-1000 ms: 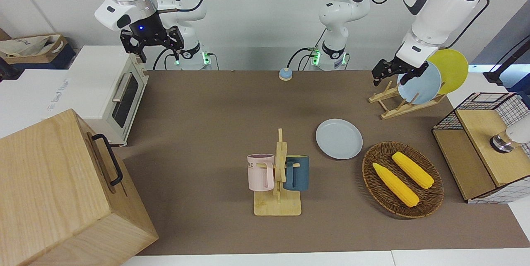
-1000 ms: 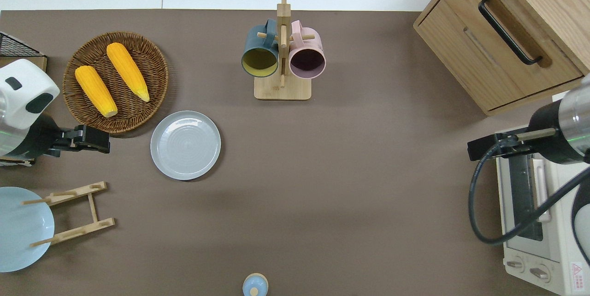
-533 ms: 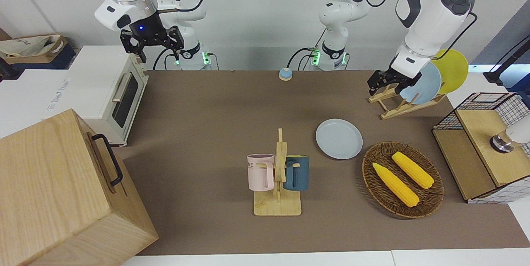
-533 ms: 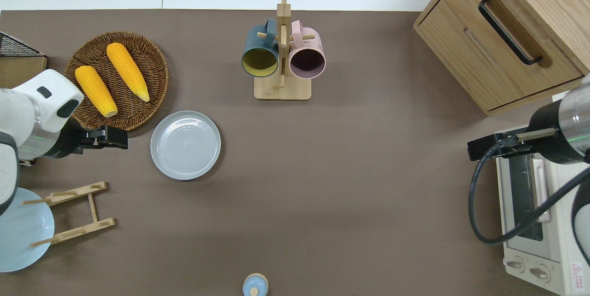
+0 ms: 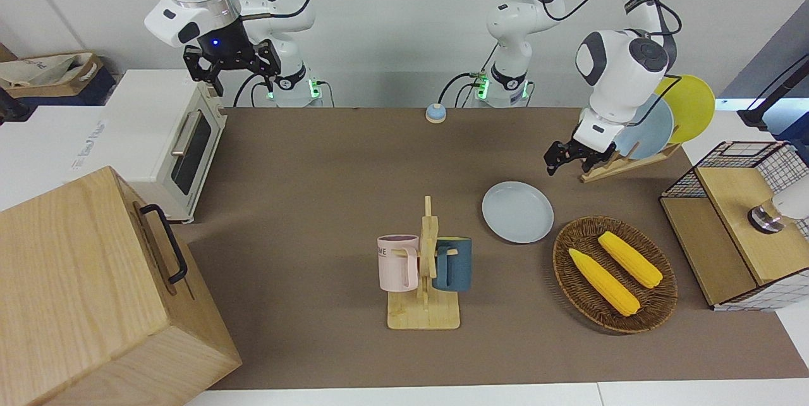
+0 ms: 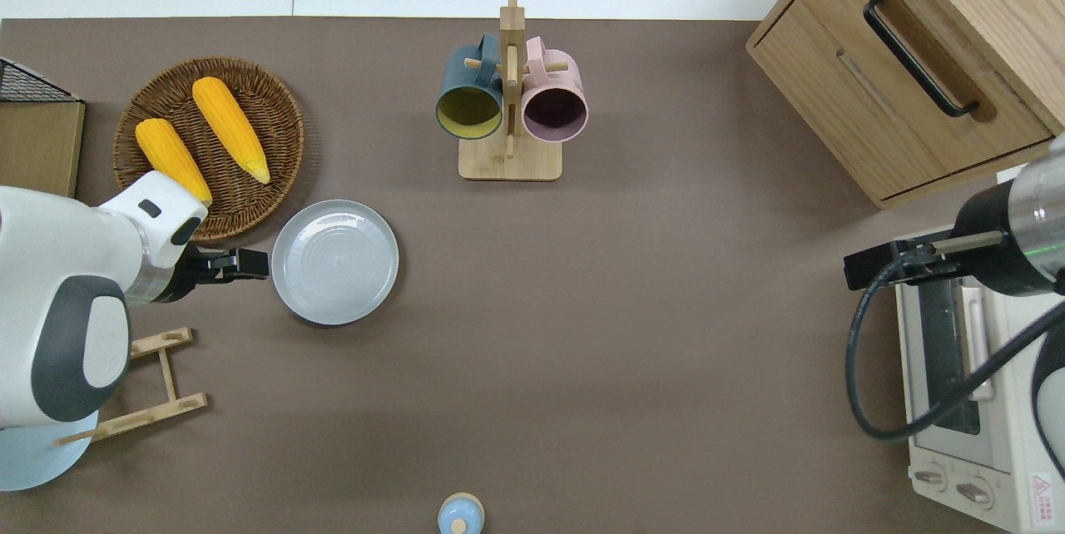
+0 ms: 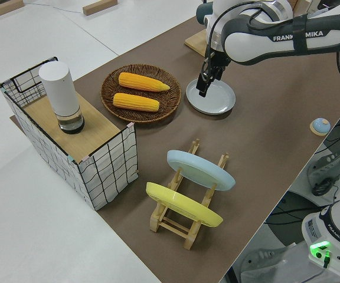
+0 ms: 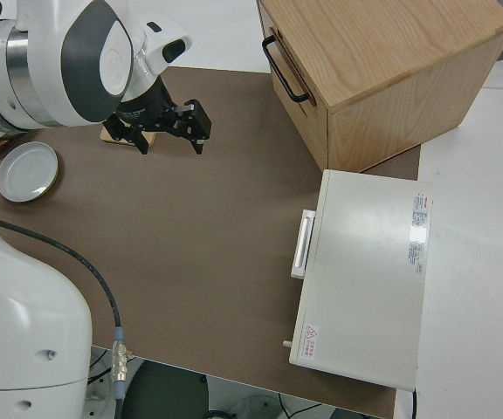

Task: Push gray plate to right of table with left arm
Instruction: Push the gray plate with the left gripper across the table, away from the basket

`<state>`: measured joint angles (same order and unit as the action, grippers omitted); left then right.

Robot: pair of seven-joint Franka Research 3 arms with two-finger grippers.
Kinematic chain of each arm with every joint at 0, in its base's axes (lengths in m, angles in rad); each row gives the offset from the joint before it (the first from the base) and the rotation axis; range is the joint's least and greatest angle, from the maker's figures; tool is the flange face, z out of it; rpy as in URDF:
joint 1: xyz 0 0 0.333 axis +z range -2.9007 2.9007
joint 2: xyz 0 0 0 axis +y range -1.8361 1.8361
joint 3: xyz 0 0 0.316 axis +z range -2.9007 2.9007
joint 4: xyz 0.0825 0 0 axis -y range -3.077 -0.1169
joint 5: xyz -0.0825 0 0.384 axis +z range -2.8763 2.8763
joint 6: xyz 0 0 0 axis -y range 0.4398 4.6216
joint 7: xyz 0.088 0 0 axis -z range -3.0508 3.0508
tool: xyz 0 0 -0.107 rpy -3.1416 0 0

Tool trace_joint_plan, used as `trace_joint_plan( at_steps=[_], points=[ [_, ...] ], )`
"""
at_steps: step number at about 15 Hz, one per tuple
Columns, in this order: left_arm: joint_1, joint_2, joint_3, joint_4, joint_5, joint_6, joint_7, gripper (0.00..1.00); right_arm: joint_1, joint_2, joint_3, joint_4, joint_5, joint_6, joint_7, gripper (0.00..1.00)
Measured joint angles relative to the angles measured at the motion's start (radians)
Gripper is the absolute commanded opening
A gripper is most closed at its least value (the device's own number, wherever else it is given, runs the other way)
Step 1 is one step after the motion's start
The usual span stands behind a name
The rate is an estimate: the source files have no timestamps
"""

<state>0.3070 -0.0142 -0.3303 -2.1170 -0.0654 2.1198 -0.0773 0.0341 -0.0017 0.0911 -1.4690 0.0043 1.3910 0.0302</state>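
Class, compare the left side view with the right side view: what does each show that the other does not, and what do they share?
Only the left side view shows the left gripper at the rim of the gray plate, the basket of corn, the two plates in the wooden rack and the wire crate. Only the right side view shows the right gripper, its fingers open, the wooden cabinet and the white toaster oven. Both show the gray plate and the brown table.
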Motion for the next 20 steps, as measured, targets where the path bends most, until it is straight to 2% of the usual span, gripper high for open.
trace_joint_plan(
  at_steps=[6, 12, 16, 18, 20],
  points=[
    [-0.002, 0.021, -0.005, -0.151, -0.001, 0.228, -0.040, 0.99, 0.000, 0.000, 0.000, 0.000, 0.000, 0.000, 0.000, 0.983],
    [-0.008, 0.075, -0.008, -0.205, -0.001, 0.336, -0.080, 0.99, 0.000, 0.000, 0.000, 0.000, 0.000, 0.000, 0.000, 0.983],
    [-0.018, 0.099, -0.010, -0.226, -0.001, 0.366, -0.088, 0.97, 0.000, 0.000, 0.000, 0.000, 0.000, 0.000, 0.000, 0.983],
    [-0.024, 0.105, -0.010, -0.227, -0.001, 0.372, -0.088, 0.87, 0.000, 0.000, 0.000, 0.000, 0.000, 0.000, 0.000, 0.983],
    [-0.028, 0.108, -0.010, -0.229, -0.001, 0.375, -0.089, 0.56, 0.000, 0.000, 0.000, 0.000, 0.000, 0.000, 0.000, 0.983]
  ],
)
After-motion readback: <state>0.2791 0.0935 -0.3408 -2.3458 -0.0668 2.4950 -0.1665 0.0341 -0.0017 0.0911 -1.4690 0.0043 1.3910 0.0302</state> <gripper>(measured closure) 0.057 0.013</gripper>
